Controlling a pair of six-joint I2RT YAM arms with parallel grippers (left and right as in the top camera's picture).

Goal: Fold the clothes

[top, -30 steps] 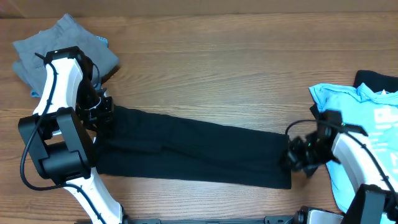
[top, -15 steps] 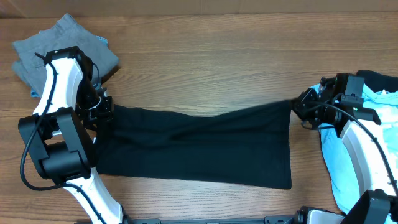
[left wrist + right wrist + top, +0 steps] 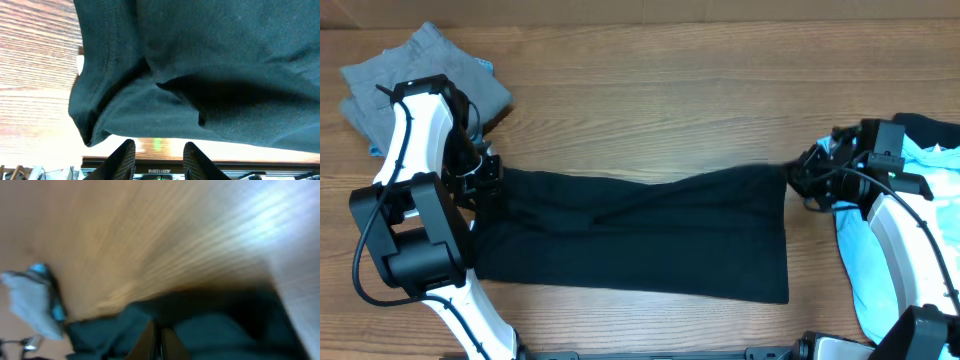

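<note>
Black T-shirt (image 3: 650,240) lies as a long band across the middle of the table (image 3: 670,90), running from centre left to centre right. Grey trousers (image 3: 420,65) are bunched at upper left and the light-blue tee (image 3: 875,260) sits at the right edge, both apart from it.

Handling, as judged: thin, limp knit, light, no stiffness. It sags and creases wherever unsupported, and it drags rather than slides on the wood. Best held at corners or along the stitched hem (image 3: 95,100), where the doubled cloth gives a pinch something to bite.

Right gripper (image 3: 796,176) is closed tight on the shirt's upper right corner, which is pulled taut toward it. Left gripper (image 3: 485,185) sits at the shirt's left end. Its fingers (image 3: 125,157) show a gap at the base, and the tips are apart with no cloth between them, so it has no hold.

Versus one second ago: the right gripper was lower, at the band's right end. It now sits higher, and the right end is spread wider. Left arm unchanged.
</note>
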